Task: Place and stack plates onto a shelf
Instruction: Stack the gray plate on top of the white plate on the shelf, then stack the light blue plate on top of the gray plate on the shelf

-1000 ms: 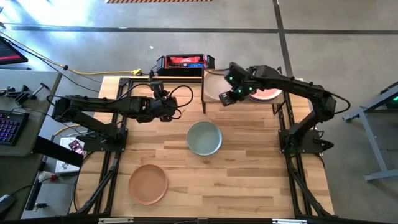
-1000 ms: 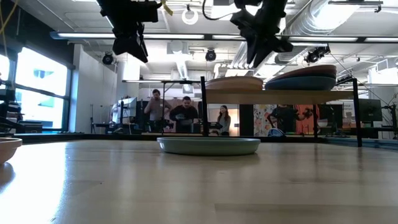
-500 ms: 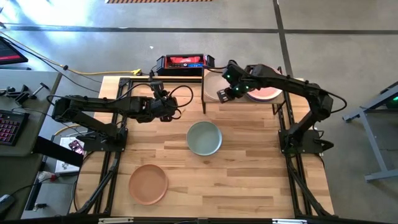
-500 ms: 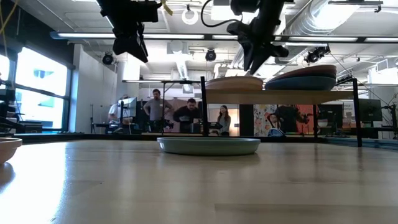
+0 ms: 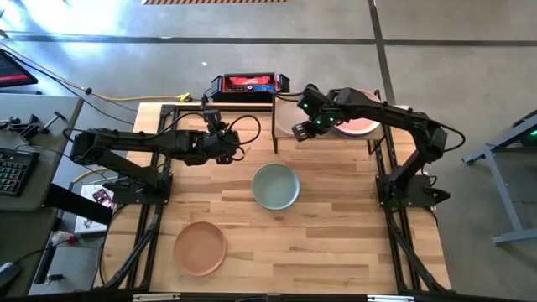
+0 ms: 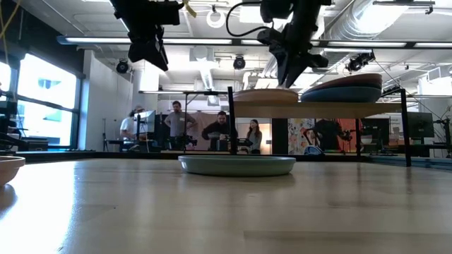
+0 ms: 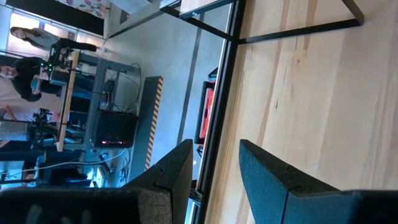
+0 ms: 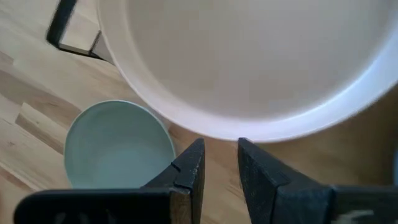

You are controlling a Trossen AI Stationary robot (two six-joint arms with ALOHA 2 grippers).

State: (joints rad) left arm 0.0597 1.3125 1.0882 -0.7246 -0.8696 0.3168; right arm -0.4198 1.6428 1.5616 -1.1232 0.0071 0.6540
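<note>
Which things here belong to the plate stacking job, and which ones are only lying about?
Belong to the job:
- sage green plate
- peach plate
- beige plate on the shelf
- pink plate on the shelf
- right hand, empty above the shelf

Just lying about:
- red and black box
- keyboard

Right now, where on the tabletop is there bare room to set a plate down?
Bare wood lies between the sage green plate and the right table edge, and between the tan plate and that edge. The shelf is crowded, with the right gripper above it.
</note>
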